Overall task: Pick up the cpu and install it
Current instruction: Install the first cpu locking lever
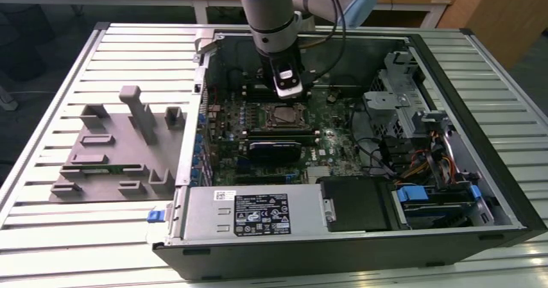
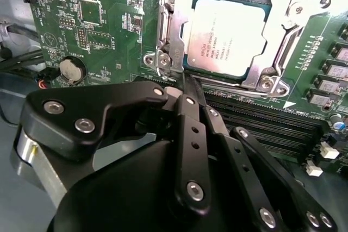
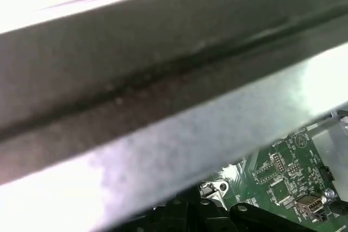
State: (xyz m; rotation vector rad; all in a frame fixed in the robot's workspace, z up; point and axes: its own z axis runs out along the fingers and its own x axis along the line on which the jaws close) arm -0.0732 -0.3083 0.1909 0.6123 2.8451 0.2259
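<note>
Cpu (image 2: 228,36) seated in socket (image 2: 277,17) | claw (image 2: 182,82) closed, empty, at socket edge | you: keep tips off chip, check it lies flat.

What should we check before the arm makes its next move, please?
1. The cpu lies flat in the socket: ok, square within the metal frame in the second wrist view.
2. Gripper holds nothing: ok, fingers together with nothing between them.
3. Gripper clear of the cpu: ok, its tips sit by the socket's edge, not on the chip.
4. Socket frame latched: cannot tell.
5. Arm clear of the case wall: ok in the exterior view.
6. Cables away from the socket: ok, on the exterior view's right.
</note>
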